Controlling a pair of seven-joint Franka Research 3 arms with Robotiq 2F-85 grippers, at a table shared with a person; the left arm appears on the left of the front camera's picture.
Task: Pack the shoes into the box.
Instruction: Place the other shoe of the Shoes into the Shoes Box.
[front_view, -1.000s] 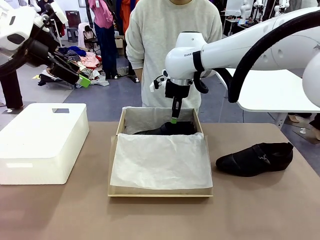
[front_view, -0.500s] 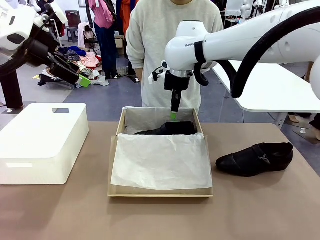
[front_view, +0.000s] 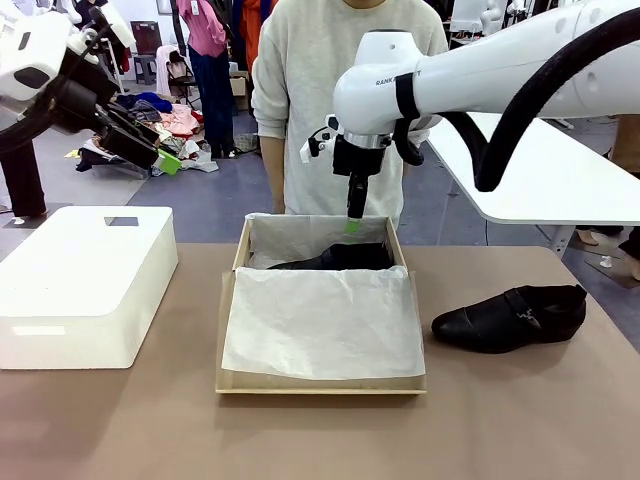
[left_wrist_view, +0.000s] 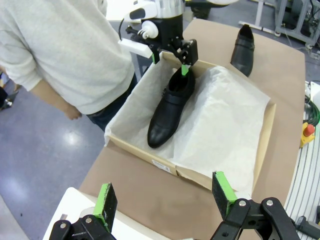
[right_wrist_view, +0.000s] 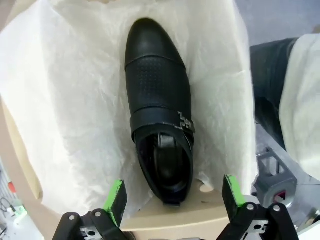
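Observation:
One black shoe lies in the far part of the brown cardboard box, on white tissue paper. In the right wrist view this shoe shows its buckle strap and lies directly below my right gripper, which is open and apart from it. Seen from the front, my right gripper hangs just above the box's far wall. The other shoe lies on the table to the right of the box. My left gripper is raised at the far left; its own view shows the left gripper open with nothing in it.
A large white rounded block stands on the table's left side. A person in a light sweater stands at the far edge behind the box. Tissue paper covers the box's near half. A white table stands behind on the right.
My right gripper has opened and risen from the shoe in the box, which stays lying there. The left arm and the shoe on the table have not moved.

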